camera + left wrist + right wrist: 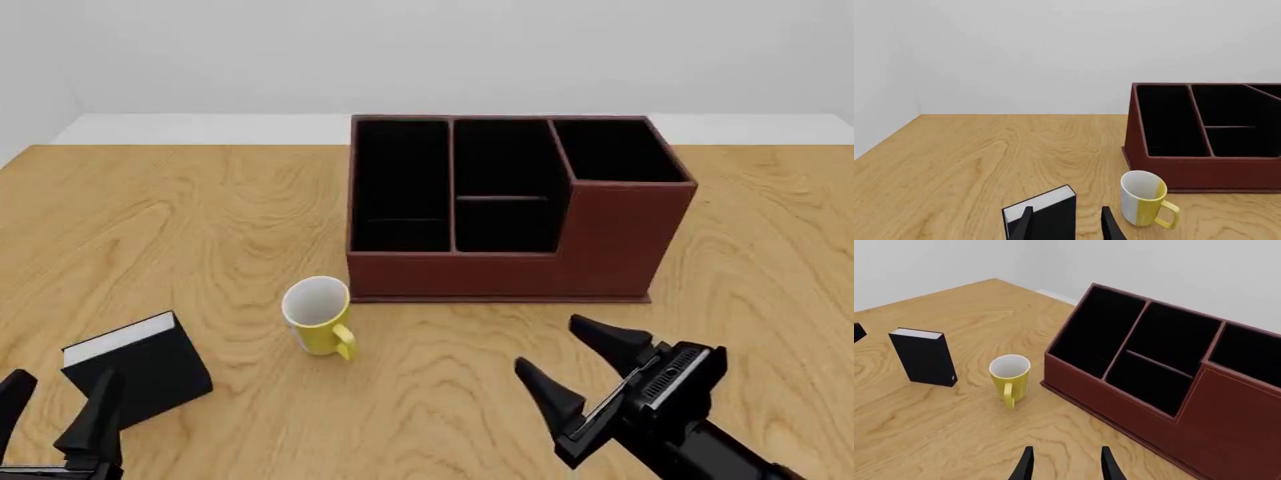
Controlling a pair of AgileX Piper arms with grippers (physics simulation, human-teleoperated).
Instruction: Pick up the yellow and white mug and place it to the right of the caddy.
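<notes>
The yellow and white mug [318, 313] stands upright on the wooden table just in front of the caddy's left corner, handle toward the camera; it also shows in the wrist views [1145, 198] [1009, 375]. The caddy [507, 210] is a big reddish-brown box with black compartments and a taller right section [1201, 135] [1167, 385]. My right gripper [587, 363] hovers open, in front of the caddy and right of the mug, nothing between its fingers [1066, 465]. My left gripper [54, 412] is open at the near left edge, by the black book [1066, 225].
A small black book [138, 365] with white page edges stands on the table left of the mug [1044, 212] [924, 356]. Bare wood [761, 260] lies to the right of the caddy. A white wall backs the table.
</notes>
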